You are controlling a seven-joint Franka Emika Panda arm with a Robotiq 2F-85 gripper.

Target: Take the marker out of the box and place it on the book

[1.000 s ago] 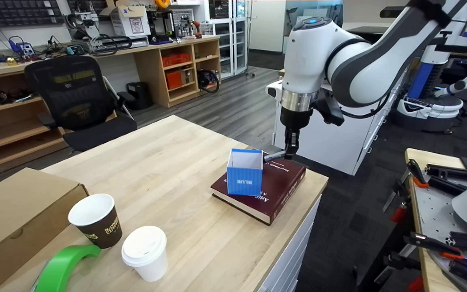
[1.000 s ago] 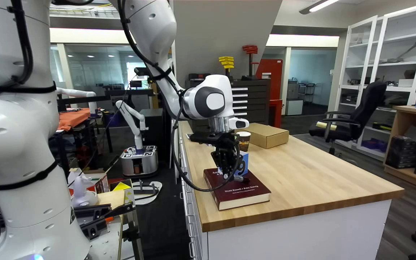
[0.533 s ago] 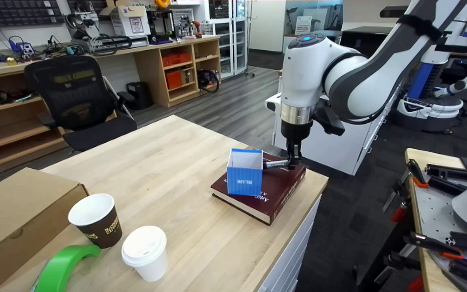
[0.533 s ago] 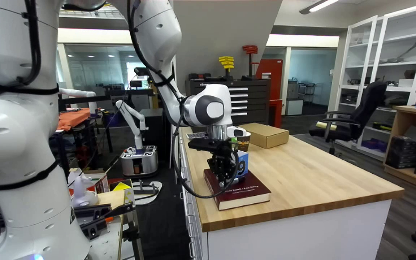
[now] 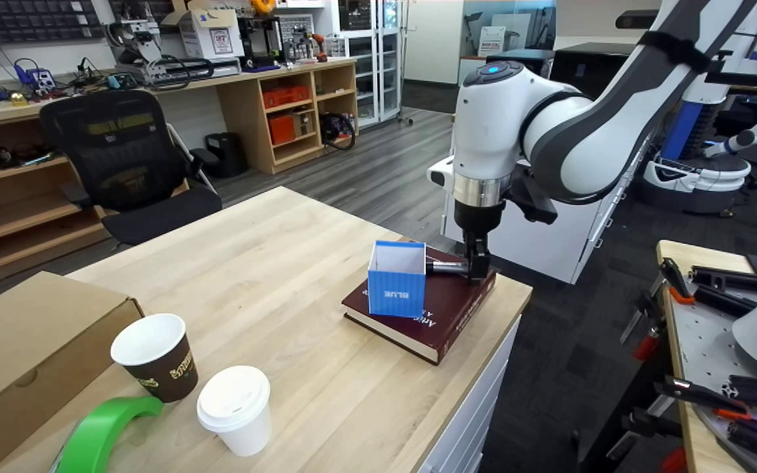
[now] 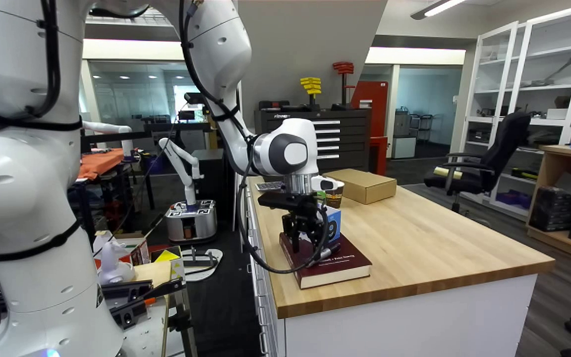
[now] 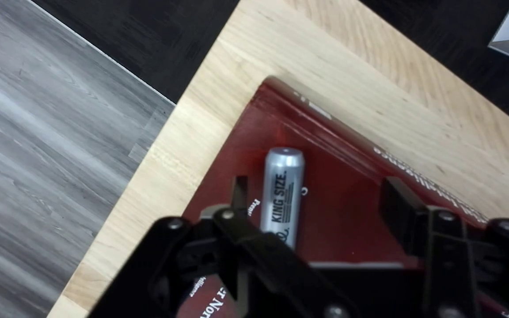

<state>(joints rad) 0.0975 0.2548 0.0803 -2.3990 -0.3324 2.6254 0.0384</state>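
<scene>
Marker (image 7: 283,194) lies on the book (image 5: 444,295), out of the box (image 5: 397,282). I have the pale table (image 5: 253,269) in both exterior views, and in an exterior view my arm (image 5: 605,141) reaches over its right end. A black chair (image 5: 122,157) stands beyond the table, far left. At near left sits the carton (image 5: 30,328), partly cut off at the edge. The book lies near the table's right corner, maroon cover up, and the box stands on it, blue, its open top showing a pale inside. Back at near left I see a green arch (image 5: 99,433), a dark cup (image 5: 167,371) just beside it and a white lidded cup (image 5: 239,414) to the right. My gripper (image 7: 316,196) sits low over the book, right of the box, its fingers spread wide; I cannot tell whether the tips touch the cover. In the wrist view the marker rests loose between them, nearer the finger on the left, with maroon showing between it and each fingertip. I can read KING SIZE on its silver barrel; its lower part is hidden behind the gripper. In an exterior view its dark end points at the box, and I cannot tell if they touch.
</scene>
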